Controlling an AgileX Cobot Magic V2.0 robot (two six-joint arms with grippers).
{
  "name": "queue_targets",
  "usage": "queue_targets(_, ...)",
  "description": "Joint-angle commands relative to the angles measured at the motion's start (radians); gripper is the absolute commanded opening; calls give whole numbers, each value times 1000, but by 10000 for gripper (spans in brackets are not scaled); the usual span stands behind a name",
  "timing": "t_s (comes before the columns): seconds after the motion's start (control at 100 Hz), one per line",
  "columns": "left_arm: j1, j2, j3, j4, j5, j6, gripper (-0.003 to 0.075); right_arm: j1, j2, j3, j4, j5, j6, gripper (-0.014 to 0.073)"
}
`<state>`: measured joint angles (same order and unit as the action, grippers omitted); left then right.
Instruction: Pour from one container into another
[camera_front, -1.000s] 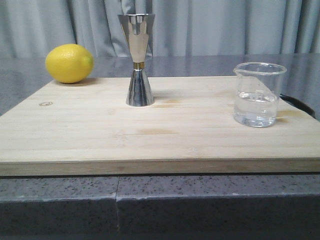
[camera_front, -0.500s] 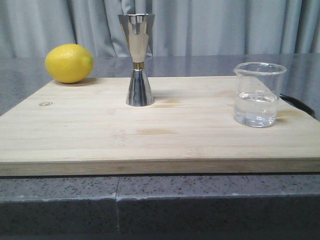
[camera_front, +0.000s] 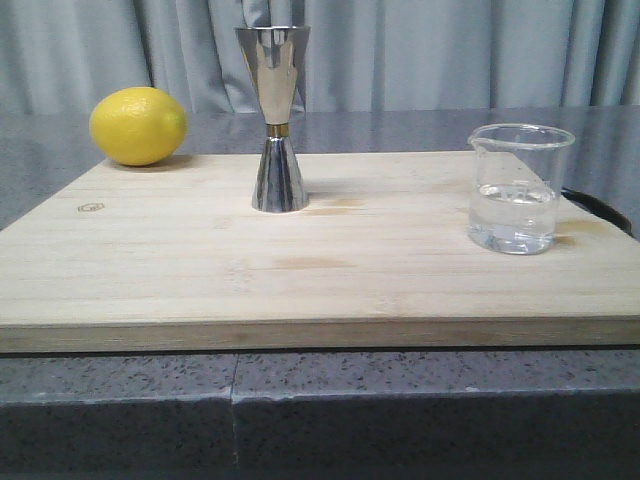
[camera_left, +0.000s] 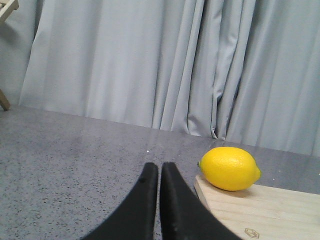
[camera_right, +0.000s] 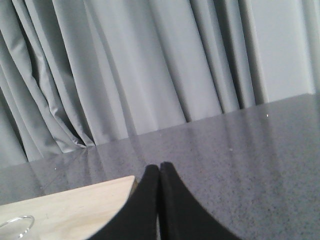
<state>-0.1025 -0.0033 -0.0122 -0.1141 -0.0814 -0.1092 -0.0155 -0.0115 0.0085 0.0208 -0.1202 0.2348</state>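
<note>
Glass worried me: the beaker (camera_front: 520, 190), part-full, sat at the board's (camera_front: 300, 270) right edge, well apart from the tall jigger (camera_front: 276, 120). Both my left gripper (camera_left: 159, 172) and right gripper (camera_right: 159, 172) were pinched closed, empty; a careless approach could topple either vessel.

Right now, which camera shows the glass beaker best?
The front view: the whole beaker stands on the board's right side, water visible inside. The right wrist view catches only a sliver of its rim; the left wrist view misses it.
</note>
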Motion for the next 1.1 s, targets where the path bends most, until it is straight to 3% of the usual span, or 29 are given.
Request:
queue_targets(0.0, -8, -23, -80, -23, -13, -7, -19, -4, -17, -81, 1, -3, 19, -73)
queue_targets(0.21, -8, 119, -291, -74, 266, -7, -19, -4, 46, -316, -116, 345, 15, -73)
queue_targets(0.33, -8, 258, -414, -97, 393, 9, -19, -4, 121, -417, -130, 448, -50, -73)
queue_targets(0.46, -8, 424, -546, -133, 524, 147, -19, -4, 230, -508, -128, 582, -131, -73)
queue_targets(0.72, -8, 654, -651, -327, 543, 359, -18, -4, 390, -547, -103, 584, -131, -57)
queue_targets(0.81, -8, 699, -653, -382, 543, 407, -18, -4, 420, -547, -99, 577, -131, 18)
queue_targets(0.98, -8, 764, -653, -515, 542, 568, -17, -4, 461, -547, -99, 536, -131, 312)
queue_targets(1.09, -8, 801, -653, -640, 544, 713, 24, -4, 478, -547, -99, 517, -131, 430)
